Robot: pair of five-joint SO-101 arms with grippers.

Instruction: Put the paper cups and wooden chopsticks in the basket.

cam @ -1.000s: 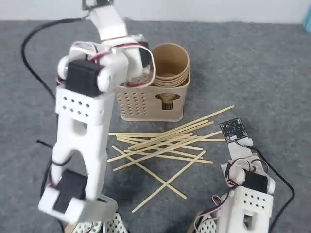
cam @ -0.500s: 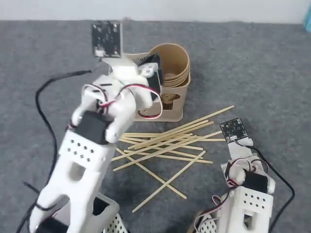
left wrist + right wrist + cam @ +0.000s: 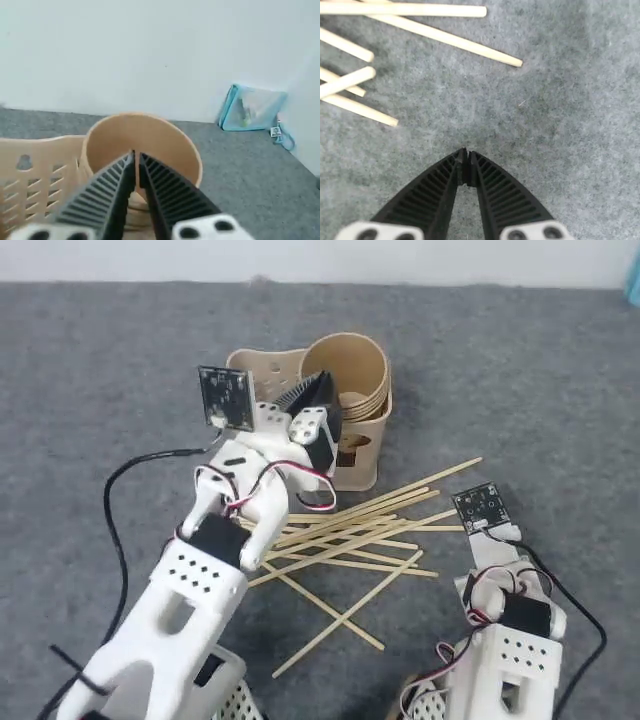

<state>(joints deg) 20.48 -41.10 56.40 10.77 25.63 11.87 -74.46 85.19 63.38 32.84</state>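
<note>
The paper cups are stacked inside the basket; the wooden chopsticks are scattered crosswise on the bench just in front of it. The left claw is held shut and empty at the cup rim. The right claw is likewise shut on nothing, low over the bench near some stick ends. The basket could be knocked or the cups tipped by the left arm, and crossed sticks could be dragged or flicked away when one is pinched.
</note>
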